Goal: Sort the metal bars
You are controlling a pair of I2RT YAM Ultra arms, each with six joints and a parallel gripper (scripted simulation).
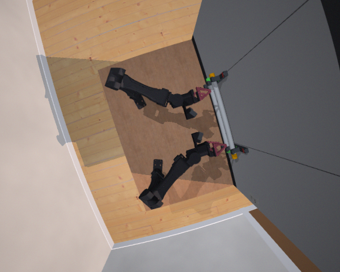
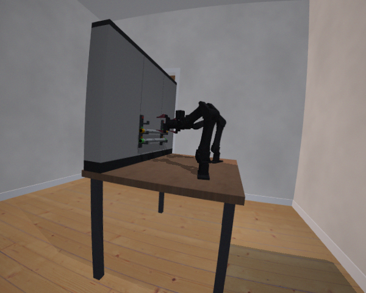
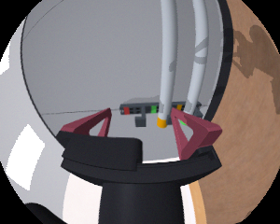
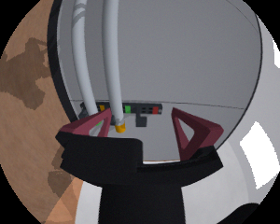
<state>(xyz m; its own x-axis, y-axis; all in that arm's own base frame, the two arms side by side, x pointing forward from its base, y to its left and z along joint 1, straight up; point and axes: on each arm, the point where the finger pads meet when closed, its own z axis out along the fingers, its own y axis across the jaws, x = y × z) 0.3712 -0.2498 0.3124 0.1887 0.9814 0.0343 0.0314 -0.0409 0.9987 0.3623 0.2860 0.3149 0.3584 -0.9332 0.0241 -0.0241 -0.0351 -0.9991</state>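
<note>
- Two arms reach over the table (image 1: 164, 73) (image 2: 177, 185) (image 3: 257, 103) (image 4: 19, 84) toward the rack (image 1: 222, 75) (image 2: 140, 144) (image 3: 137, 108) (image 4: 142, 108) on the wall.
- Far left, from the robot's side, the left claw (image 1: 208, 91) (image 2: 159, 123) (image 3: 141, 111) stands wide open near that end of the rack, gripping neither bar. In its own wrist view, the orange-ended bar appears between its fingers.
- On the left upright, the labels run red (image 2: 142, 117) (image 3: 126, 110) at the top, green (image 3: 154, 109) in the middle and orange (image 3: 179, 107) at the bottom.
- Across the middle pair of rack arms lies the orange-ended bar (image 1: 222, 117) (image 2: 151, 130) (image 3: 168, 56) (image 4: 112, 61), under green labels, so its color does not match.
- Below it, the green-ended bar (image 1: 220, 123) (image 2: 153, 140) (image 3: 199, 56) (image 4: 79, 56) spans the lowest pair, under orange labels, also mismatched.
- Over on the right, the other upright shows the same order: red, green, orange.
- Far right, the right claw (image 1: 225, 145) (image 2: 171, 125) (image 4: 141, 111) is spread wide too, gripping nothing, near the bars' right ends. I cannot tell whether its fingers touch a bar.
</note>
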